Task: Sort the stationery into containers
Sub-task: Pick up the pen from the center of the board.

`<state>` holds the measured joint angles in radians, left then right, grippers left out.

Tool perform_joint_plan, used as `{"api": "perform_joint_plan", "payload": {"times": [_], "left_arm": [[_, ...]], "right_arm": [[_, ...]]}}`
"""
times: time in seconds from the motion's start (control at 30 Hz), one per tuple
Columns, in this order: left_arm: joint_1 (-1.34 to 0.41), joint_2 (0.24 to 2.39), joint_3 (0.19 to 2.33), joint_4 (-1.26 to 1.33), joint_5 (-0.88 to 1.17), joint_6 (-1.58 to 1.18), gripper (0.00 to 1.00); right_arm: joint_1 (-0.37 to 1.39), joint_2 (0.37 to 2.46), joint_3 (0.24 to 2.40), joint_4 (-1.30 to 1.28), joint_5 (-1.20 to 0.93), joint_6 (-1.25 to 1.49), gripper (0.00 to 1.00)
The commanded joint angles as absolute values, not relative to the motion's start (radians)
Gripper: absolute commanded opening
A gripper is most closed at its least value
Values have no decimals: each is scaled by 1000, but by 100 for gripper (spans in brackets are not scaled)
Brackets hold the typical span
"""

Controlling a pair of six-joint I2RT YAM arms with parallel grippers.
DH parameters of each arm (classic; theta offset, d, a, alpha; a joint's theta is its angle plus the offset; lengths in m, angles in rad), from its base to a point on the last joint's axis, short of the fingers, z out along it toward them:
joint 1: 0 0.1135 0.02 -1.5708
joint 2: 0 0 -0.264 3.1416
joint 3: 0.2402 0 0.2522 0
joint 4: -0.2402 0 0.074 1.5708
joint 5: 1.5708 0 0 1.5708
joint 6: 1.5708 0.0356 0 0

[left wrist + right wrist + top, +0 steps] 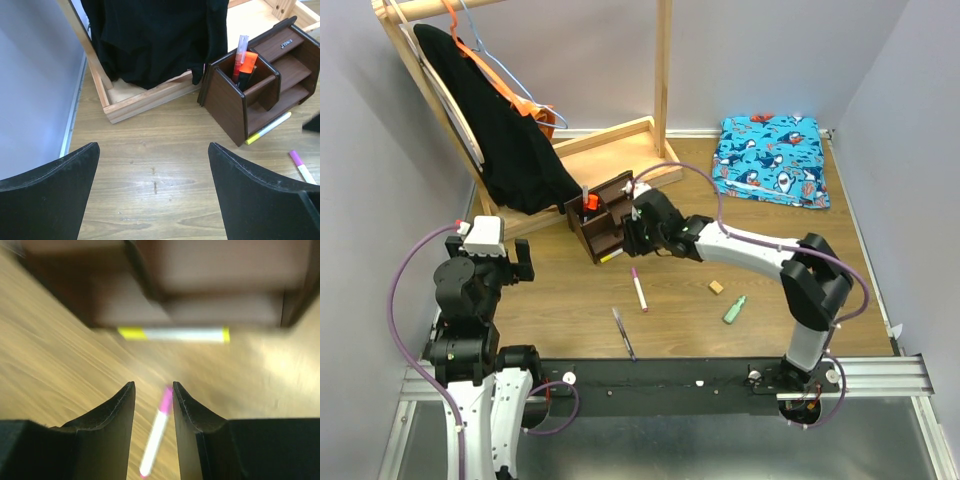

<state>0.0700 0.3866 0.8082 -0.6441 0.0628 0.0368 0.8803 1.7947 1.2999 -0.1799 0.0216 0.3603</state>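
Right hand [630, 243] sits right at the front of the brown organiser [603, 212]. Its fingers are a narrow gap apart with nothing between them, so it's empty.

Tight against the organiser's foot lies the yellow-and-white marker [172, 334], flat on the counter [560, 300]. Its long axis runs along the organiser's front, crosswise to the hand.

A little nearer the arm bases lies the pink-and-white pen [639, 290], and this is the one to watch. In the right wrist view it shows through the gap between the fingers, and its length points away from the organiser. The fingers would close across it, not along it, which looks like the easier pick to me.

Left hand [154, 145] is well off to the left, fingers wide apart and holding nothing, so the right hand is plainly the nearer one.

An orange-and-black marker [245, 67] stands in the organiser's tall compartment. The purple-and-grey pen [623, 333], the eraser [717, 287] and the green highlighter [734, 310] lie out on the counter, closer to the bases.
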Motion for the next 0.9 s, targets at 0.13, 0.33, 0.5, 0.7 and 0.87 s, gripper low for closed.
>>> {"api": "perform_joint_plan", "payload": {"times": [0.13,0.33,0.5,0.7,0.87], "left_arm": [[69,341,798,-644,44,5,99],[69,331,796,-647,43,8,99],[71,336,795,-641,35,8,99],[71,339,787,-630,37,11,99],[71,344,784,-618,37,12,99]], "right_arm": [[934,1945,1365,-373,178,515,44],[956,2016,1407,-399,199,531,44],[962,2033,1396,-423,222,551,44],[963,2049,1404,-443,219,543,44],[973,2072,1396,-451,203,531,42]]}}
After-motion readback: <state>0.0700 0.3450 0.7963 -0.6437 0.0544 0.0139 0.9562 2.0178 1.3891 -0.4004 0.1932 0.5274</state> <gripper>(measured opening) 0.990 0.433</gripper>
